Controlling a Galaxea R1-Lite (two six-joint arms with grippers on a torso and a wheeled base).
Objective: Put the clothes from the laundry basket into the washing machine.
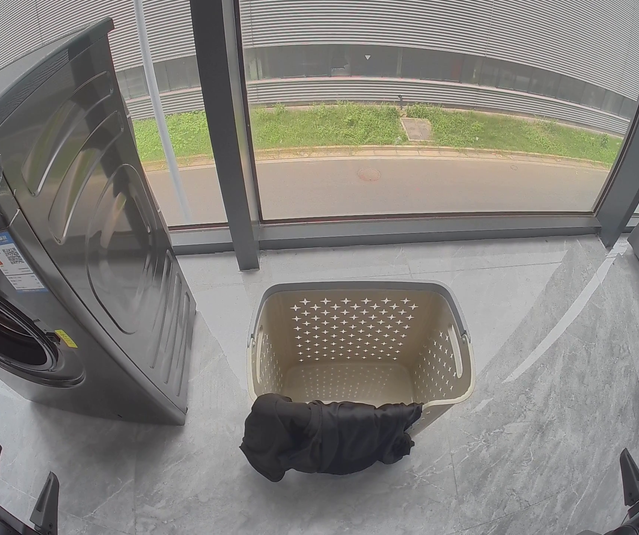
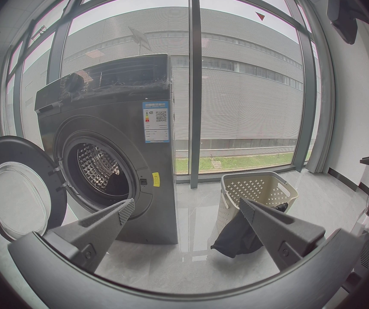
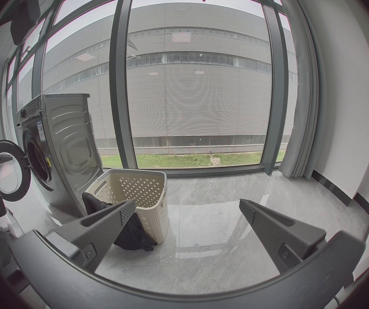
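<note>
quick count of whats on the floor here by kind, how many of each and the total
dark grey front-loading washing machine: 1
cream perforated plastic laundry basket: 1
black crumpled garment, draped over the basket's near rim: 1
total: 3

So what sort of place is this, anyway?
Likely a laundry corner, maybe a test setup, beside tall windows: a front-loading washing machine with its door open, and a cream laundry basket with a black garment draped over its rim.

Laundry corner, washing machine (image 1: 74,247), laundry basket (image 1: 360,336), floor-to-ceiling windows (image 1: 423,91)
</note>
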